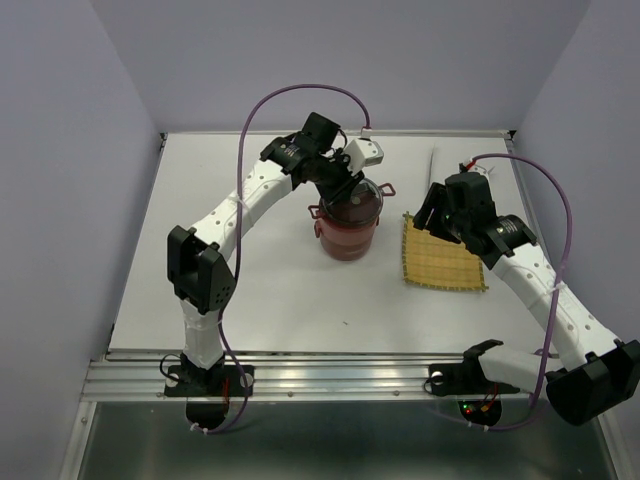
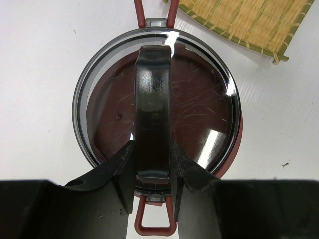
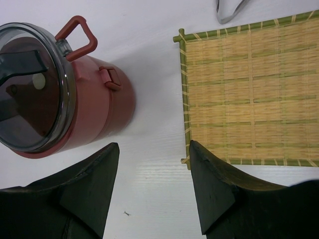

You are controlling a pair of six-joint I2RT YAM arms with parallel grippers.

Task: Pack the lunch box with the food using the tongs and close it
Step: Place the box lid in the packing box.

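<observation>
Two black fingers (image 2: 124, 169) of the left hand (image 2: 152, 160) fill the bottom of the left wrist view. They are closed from both sides on the black handle (image 2: 153, 99), a broad strap that arches across a clear round lid (image 2: 199, 114). The lid sits on top of the lunch box (image 1: 348, 232), a dark red round tin that stands upright near the middle of the worktop (image 1: 250, 300). Whether the lid is pressed fully home cannot be told. Through it shows a dark red surface with a small pale dot (image 3: 38, 81). Red loop handles stick out on two opposite sides of the tin, and one of them (image 2: 155, 230) shows just under the fingers.

The right hand (image 3: 153, 149) hangs over bare worktop with its jaws wide apart and nothing between them. The lunch box is to its left and a yellow woven mat (image 3: 249, 94) to its right. The mat lies flat, near the tin but apart from it. The joined end of the tongs (image 3: 227, 15) lies on the worktop just beyond the mat's far edge.
</observation>
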